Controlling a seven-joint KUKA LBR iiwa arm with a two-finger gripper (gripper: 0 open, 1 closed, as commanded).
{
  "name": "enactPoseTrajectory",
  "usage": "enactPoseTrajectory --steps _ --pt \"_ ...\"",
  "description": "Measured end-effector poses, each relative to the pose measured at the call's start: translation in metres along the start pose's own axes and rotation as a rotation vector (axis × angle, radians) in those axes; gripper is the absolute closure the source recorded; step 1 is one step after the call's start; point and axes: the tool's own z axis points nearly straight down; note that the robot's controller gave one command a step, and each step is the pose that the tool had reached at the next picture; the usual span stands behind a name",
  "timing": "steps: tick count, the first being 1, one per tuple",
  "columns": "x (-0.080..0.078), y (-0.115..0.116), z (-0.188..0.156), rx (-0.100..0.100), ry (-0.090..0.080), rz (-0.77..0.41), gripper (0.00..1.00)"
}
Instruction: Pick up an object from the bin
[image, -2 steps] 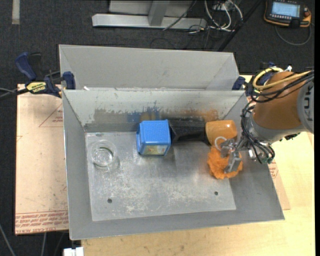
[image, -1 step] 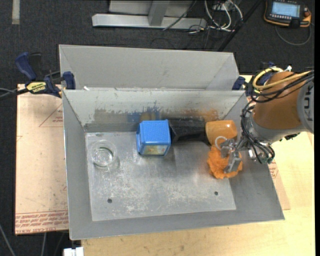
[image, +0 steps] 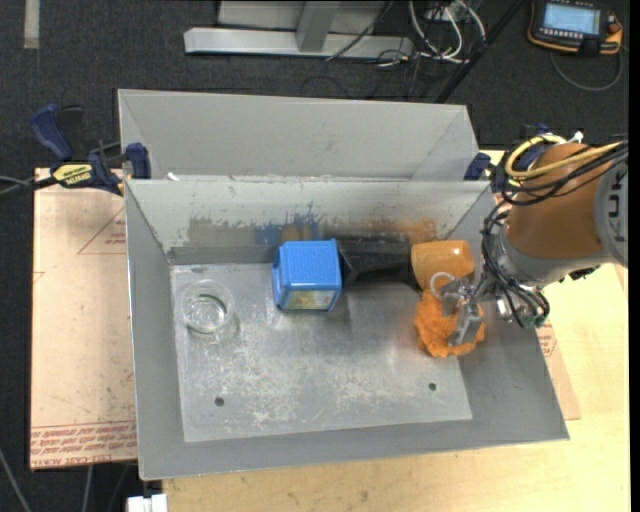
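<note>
My gripper (image: 462, 322) is low at the right side of the bin floor, its fingers down on an orange crumpled soft thing (image: 436, 326). The finger by the thing's right edge shows; whether the thing is clamped is not clear. Just behind it, against the back wall, an orange-yellow rounded block (image: 441, 260) lies. A black flat object (image: 375, 260) lies left of that block, along the back wall.
A blue box (image: 308, 274) stands at the back centre of the bin. A clear glass cup (image: 204, 307) sits at the left. The arm with its orange cover and cables hangs over the bin's right wall.
</note>
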Motion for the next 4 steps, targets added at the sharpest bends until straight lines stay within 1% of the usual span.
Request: enactPoseTrajectory --steps 1,2,3,4 --pt "0.0 0.0 0.0 0.0 0.0 0.0 1.0" --pt "-0.005 0.009 0.018 -0.003 -0.002 -0.003 1.0" --pt "-0.005 0.009 0.018 -0.003 -0.002 -0.003 1.0" --pt "-0.002 0.009 0.014 -0.004 -0.004 -0.007 1.0"
